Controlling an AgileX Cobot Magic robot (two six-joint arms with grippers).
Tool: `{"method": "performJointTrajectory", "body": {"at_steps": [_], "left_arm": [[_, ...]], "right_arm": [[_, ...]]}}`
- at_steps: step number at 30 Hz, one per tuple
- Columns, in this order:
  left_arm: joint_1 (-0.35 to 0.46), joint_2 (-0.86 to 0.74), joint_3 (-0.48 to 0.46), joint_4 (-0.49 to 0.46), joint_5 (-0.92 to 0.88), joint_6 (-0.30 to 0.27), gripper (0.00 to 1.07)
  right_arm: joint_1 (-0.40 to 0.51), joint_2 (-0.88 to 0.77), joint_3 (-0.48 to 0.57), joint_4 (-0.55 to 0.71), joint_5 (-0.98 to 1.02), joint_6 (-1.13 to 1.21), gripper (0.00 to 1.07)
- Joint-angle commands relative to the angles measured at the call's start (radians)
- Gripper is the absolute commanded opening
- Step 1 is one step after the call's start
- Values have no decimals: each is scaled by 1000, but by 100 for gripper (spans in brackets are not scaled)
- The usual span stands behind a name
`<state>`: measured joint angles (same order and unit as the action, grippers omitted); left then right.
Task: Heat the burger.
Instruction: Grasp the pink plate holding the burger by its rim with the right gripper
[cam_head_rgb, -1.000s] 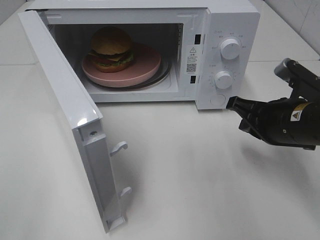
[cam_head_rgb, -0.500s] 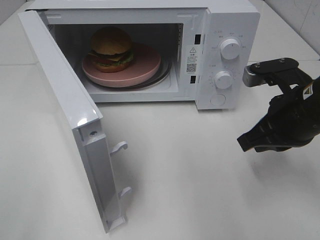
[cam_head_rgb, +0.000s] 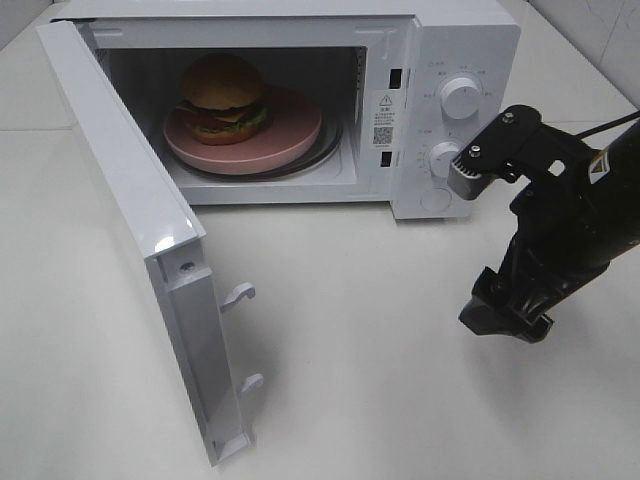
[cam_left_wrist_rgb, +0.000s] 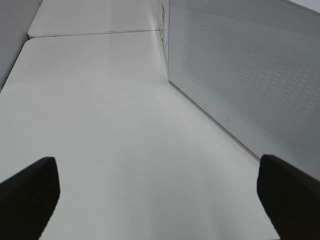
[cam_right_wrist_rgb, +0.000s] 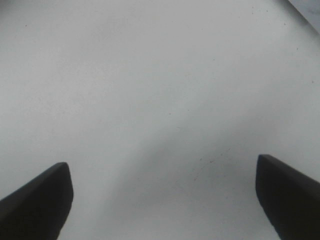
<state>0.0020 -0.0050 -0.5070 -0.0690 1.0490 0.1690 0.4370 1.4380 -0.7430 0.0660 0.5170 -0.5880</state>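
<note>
- The burger (cam_head_rgb: 222, 95) sat on a pink plate (cam_head_rgb: 295, 138) inside the white microwave (cam_head_rgb: 470, 40), whose door (cam_head_rgb: 130, 200) stood swung open.
- My right gripper (cam_head_rgb: 505, 318) pointed down at the white table (cam_head_rgb: 380, 400), near the microwave's dials (cam_head_rgb: 459, 97), fingers spread wide, holding nothing.
- My left gripper (cam_left_wrist_rgb: 160, 195) was spread wide too, empty, beside a white perforated panel (cam_left_wrist_rgb: 250, 75).

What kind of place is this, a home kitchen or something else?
Probably a robot test bench set up like a kitchen, not a home. A white microwave stands open on a plain white table, with a burger on a pink plate inside, and a black robot arm is beside it.
</note>
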Motion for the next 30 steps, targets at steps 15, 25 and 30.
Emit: {"method": "performJointTrajectory", "body": {"at_steps": [15, 25, 30], "left_arm": [[1, -17, 1, -2, -1, -5, 105], [1, -17, 1, -2, -1, -5, 105], [1, -17, 1, -2, -1, -5, 105]], "right_arm": [[98, 88, -197, 2, 37, -541, 84], [190, 317, -463, 27, 64, -750, 83], [200, 400, -576, 19, 64, -781, 83]]}}
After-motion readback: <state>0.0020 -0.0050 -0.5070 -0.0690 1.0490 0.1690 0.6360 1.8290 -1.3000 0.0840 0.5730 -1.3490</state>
